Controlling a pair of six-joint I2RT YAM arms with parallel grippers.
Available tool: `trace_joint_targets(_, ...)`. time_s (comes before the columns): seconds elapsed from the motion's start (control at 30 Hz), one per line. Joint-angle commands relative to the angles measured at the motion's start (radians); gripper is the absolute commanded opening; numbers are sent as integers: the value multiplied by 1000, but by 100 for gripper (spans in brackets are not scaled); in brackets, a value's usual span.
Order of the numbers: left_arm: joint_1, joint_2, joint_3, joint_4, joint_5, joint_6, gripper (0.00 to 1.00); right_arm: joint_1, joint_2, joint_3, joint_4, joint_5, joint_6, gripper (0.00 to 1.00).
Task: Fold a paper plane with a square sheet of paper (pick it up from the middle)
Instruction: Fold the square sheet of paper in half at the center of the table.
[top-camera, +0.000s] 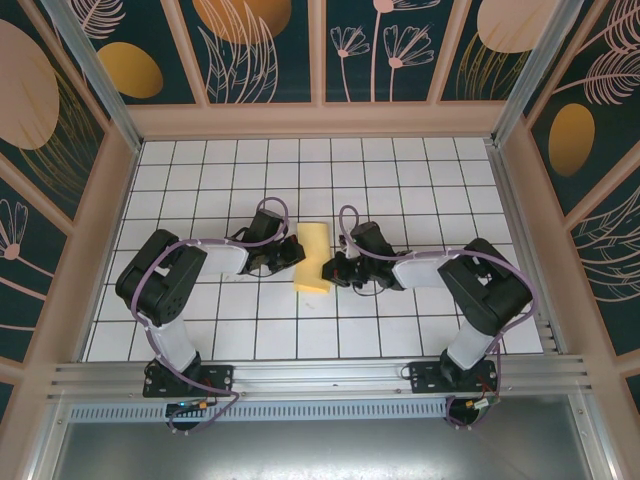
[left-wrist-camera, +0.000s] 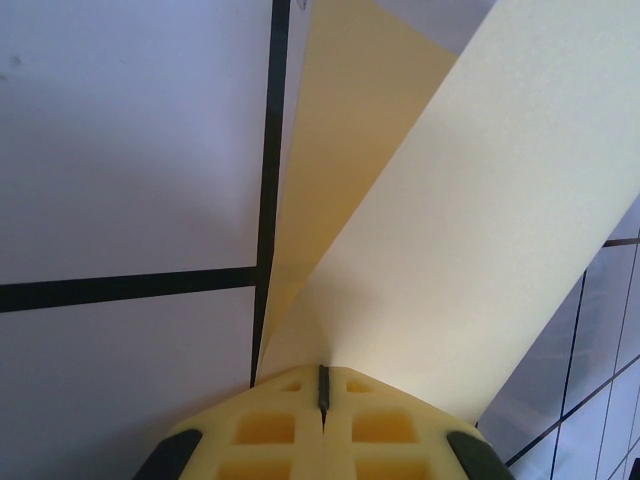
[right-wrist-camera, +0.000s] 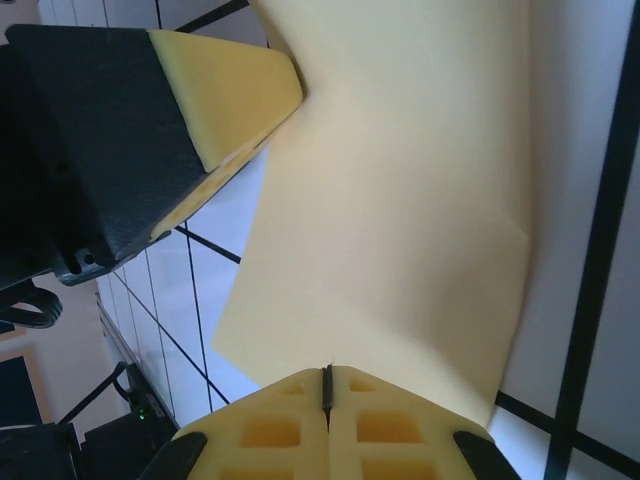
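Top external view had the thin yellow-orange square sheet of paper (top-camera: 313, 258) at the middle of the white tiled table (top-camera: 200, 330). The sheet was bent over on itself, so it looked like a narrow upright strip between the two arms. The left gripper (top-camera: 288, 257) met its left edge and the right gripper (top-camera: 326, 270) met its lower right edge.

From the left wrist camera, the left gripper (left-wrist-camera: 322, 378) had its yellow pads pressed together on the sheet (left-wrist-camera: 450, 250). One layer lay on the tiles and another swept up and away to the right.

From the right wrist camera, the right gripper (right-wrist-camera: 326, 376) was likewise clamped tight on the paper's near edge (right-wrist-camera: 400, 200). A soft crease ran across the sheet, and the left gripper's yellow-padded black finger (right-wrist-camera: 225, 95) touched its far corner.

Dark teal wall panels with pale flower drawings (top-camera: 265, 45) enclosed the table.
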Motion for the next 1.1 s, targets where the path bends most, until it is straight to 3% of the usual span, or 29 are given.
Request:
trace_joint_targets(0.0, -8, 36, -37, -78, -31, 23, 0, 9, 22, -21, 42, -20, -2, 0)
trace_joint_targets(0.27, -8, 35, -43, -79, -34, 26, 0, 19, 85, -39, 9, 2, -16, 0)
trace_joint_targets(0.57, -9, 35, -43, -81, -35, 31, 0, 30, -10, -20, 10, -16, -18, 0)
trace_joint_targets(0.9, -9, 37, -43, -81, -33, 33, 0, 31, 69, -103, 61, -19, -4, 0)
trace_joint_targets(1.07, -9, 39, -40, -86, -32, 34, 0, 36, 23, -83, 11, 0, -16, 0)
